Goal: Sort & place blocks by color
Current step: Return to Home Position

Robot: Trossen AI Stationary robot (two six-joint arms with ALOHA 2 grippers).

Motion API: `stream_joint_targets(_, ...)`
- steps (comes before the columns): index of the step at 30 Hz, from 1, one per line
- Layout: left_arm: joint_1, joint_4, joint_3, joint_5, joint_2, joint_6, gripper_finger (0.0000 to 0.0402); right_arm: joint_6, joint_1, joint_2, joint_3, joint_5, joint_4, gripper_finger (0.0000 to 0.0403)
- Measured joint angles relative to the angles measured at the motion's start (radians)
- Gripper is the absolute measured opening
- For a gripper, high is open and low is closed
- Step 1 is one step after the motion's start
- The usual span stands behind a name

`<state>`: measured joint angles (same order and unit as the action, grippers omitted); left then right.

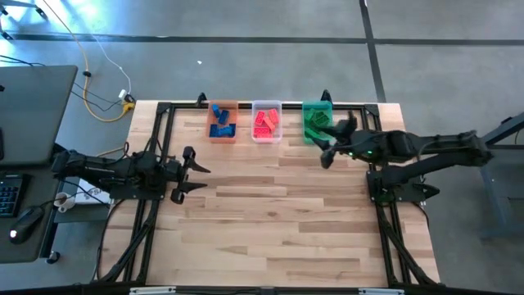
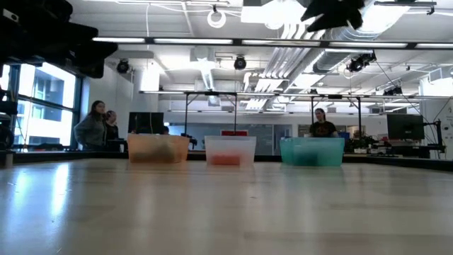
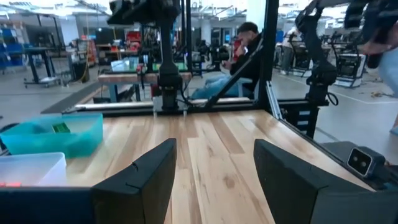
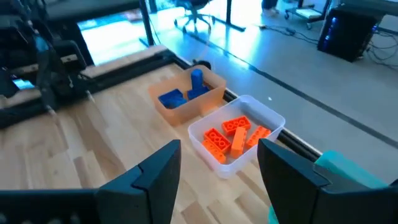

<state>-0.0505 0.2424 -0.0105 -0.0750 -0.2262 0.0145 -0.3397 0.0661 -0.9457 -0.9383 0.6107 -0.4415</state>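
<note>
Three bins stand in a row along the far edge of the table (image 1: 278,213), and every block I can find lies inside one of them. The orange bin (image 2: 157,149), on the left, holds the blue blocks (image 4: 172,98), one of them upright against the far wall. The clear bin (image 2: 230,145), in the middle, holds the red-orange blocks (image 4: 233,135) in a loose heap. The green bin (image 2: 312,152), on the right, holds the green blocks (image 3: 60,128).

From above, the green pieces blend into the bin's own walls, so I cannot separate one from another. The left wrist view gives me only one studded piece behind the wall. From table height, all three bins show their contents as mere smears of colour through the plastic. The right wrist view cuts the green bin down to a corner.

The right gripper (image 1: 332,141) hangs above the table at the green bin's near right corner, its fingers spread wide with nothing between them. In the low view, the dark shape cut off at the top edge above that bin is probably this gripper. The left gripper (image 1: 196,174) sits over the left side of the table, well apart from the bins, its fingers likewise spread and empty.
</note>
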Motion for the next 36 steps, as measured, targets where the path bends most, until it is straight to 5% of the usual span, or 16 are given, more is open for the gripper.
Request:
stream_joint_targets(11,0.0,-0.001,0.0,0.0,0.024,0.007,0.0202,-0.011,0.0,0.311,0.415,-0.056,0.227,0.02)
stream_joint_targets(20,0.0,0.008,-0.001,0.0,0.024,0.007,0.0202,0.107,0.0,0.461,0.709,-0.315,0.461,0.02)
stream_joint_targets(26,0.0,0.009,-0.001,0.0,0.024,0.004,0.0202,0.189,0.0,0.574,0.846,-0.486,0.597,0.02)
stream_joint_targets(36,0.0,0.009,-0.001,0.0,0.024,0.004,0.0202,0.221,0.0,0.733,0.928,-0.538,0.598,0.02)
